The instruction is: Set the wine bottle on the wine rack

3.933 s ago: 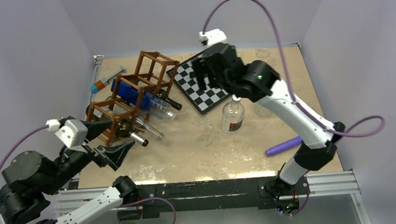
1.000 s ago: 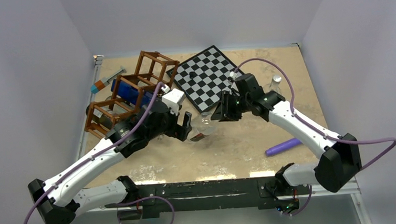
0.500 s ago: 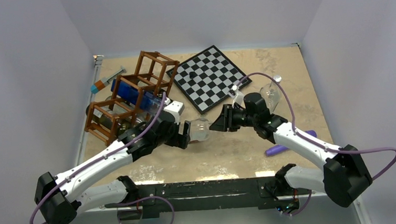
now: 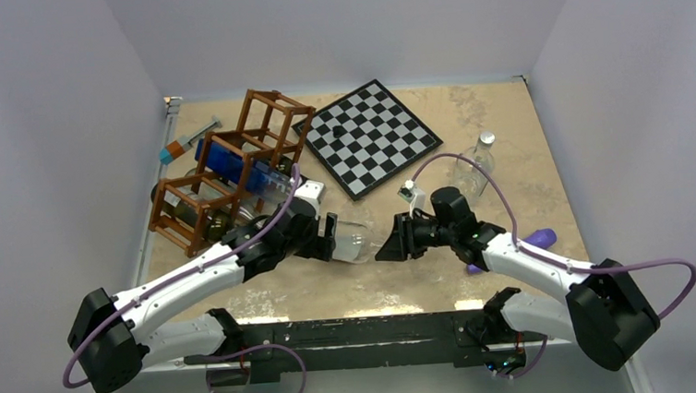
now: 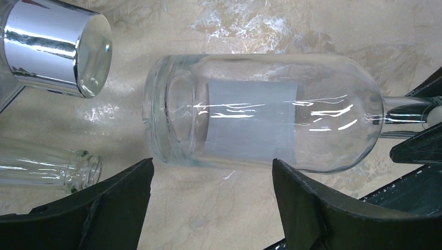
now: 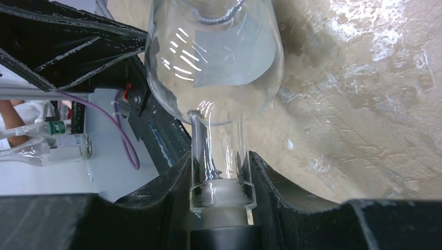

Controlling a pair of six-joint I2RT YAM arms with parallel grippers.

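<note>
Wine bottle (image 4: 355, 240) sideways, low over mid worktop (image 4: 406, 280), well apart from wine rack (image 4: 231, 168). Neck clamped in right tool (image 4: 392, 242); left tool (image 4: 330, 238) spread wide by its base. Could slip, drop and roll on mistimed handover.

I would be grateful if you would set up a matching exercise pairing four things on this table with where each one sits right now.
Things: 1 clear bottle; 2 wine rack; 3 checkerboard; 4 purple cylinder.
Places: A far middle of the table; B neck gripped by the right gripper; C far left, bottles in its cells; D near right side.
Pairs: 1-B, 2-C, 3-A, 4-D.
</note>
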